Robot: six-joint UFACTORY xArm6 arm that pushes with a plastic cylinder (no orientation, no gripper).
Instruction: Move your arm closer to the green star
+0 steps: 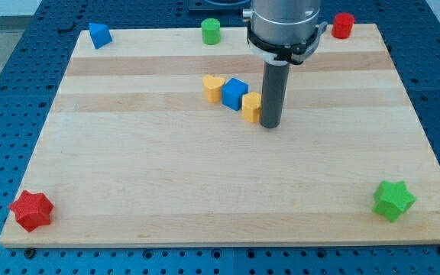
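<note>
The green star lies near the board's bottom right corner. My tip rests on the board a little above its middle, far up and to the left of the green star. The tip touches or nearly touches the right side of a yellow block. That yellow block sits in a diagonal row with a blue cube and a yellow heart-shaped block.
A red star lies at the bottom left corner. A blue block sits at the top left, a green cylinder at the top middle, a red cylinder at the top right. The wooden board rests on a blue perforated table.
</note>
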